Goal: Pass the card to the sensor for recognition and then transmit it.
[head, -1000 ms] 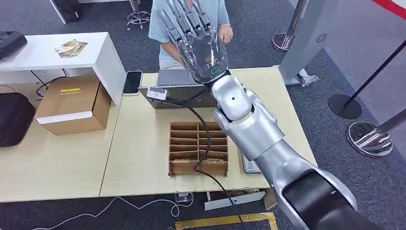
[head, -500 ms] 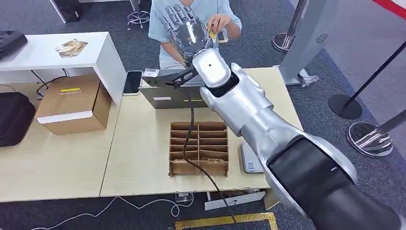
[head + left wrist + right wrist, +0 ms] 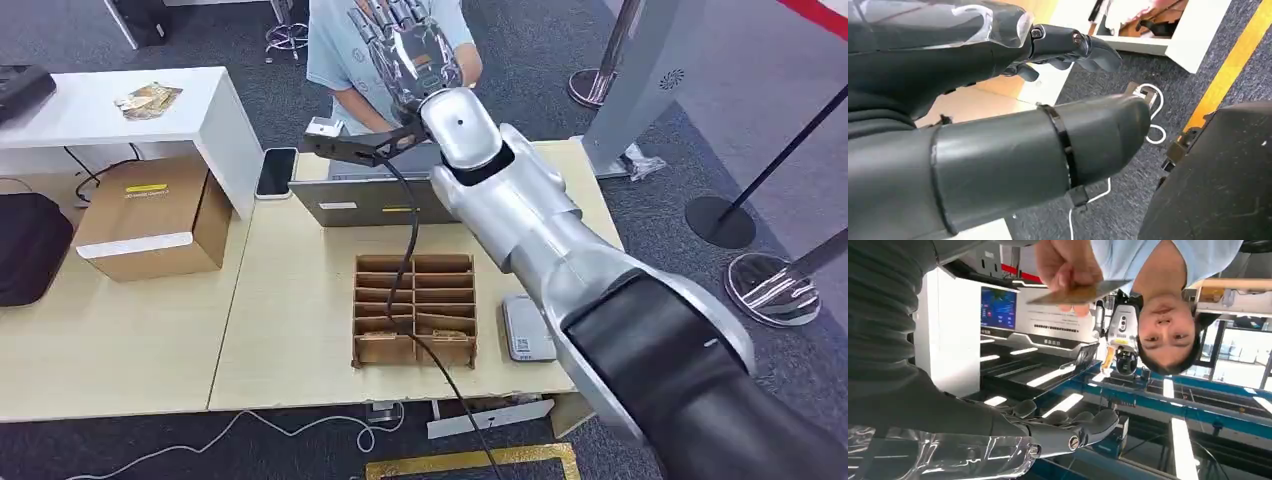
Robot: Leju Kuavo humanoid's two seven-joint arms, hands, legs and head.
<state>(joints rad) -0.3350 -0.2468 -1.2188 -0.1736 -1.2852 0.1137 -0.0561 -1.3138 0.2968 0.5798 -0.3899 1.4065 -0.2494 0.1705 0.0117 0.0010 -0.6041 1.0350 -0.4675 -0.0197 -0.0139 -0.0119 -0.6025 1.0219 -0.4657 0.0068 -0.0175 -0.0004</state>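
Right hand (image 3: 998, 440): raised toward person, fingers spread, holding nothing. Card (image 3: 1078, 292): pinched in person's hand (image 3: 1068, 265); thin, stiff, light, likely slippery; best pinched by free edge.

card (image 3: 1080, 293): thin, flat, gold-tan; seen nearly edge-on in right wrist view, slightly tilted
card state: pinched in a person's hand (image 3: 1068, 267), apart from the robot's fingers
sensor (image 3: 526, 328): small flat grey-white pad with a label, flat on the table just beside the cardboard divider tray; nothing on top
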